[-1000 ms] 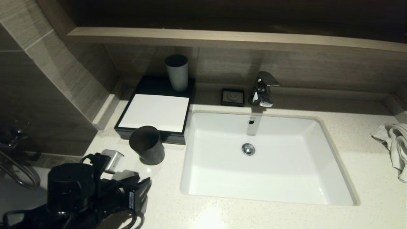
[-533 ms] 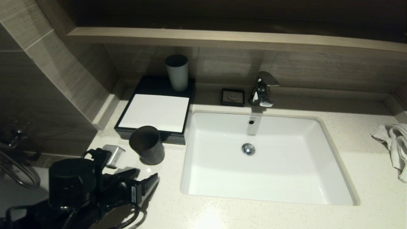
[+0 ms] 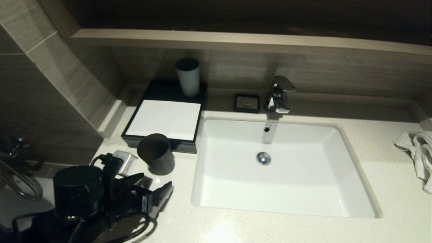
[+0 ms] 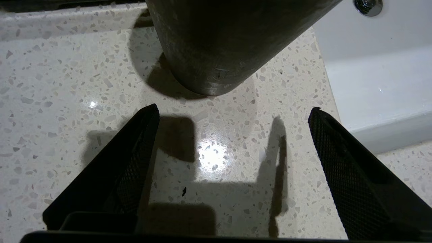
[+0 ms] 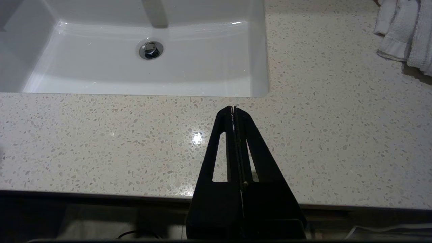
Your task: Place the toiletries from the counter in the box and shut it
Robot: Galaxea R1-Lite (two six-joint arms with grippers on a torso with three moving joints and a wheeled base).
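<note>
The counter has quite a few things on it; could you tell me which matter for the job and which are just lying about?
Job:
- box, shut
- counter
- left gripper, open beside the black cup
- no sachets in view

Lying about:
- black cup
- grey cup, on the box
- soap dish
- tap
- towel

No legible text on anything visible

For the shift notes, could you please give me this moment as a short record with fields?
left hand: open, empty, low over the counter, just short of the black cup
right hand: shut, parked at the counter's front edge
box: drawer shut, grey cup standing on its rear
toiletries: none in view
towel: crumpled, right of the sink
</note>
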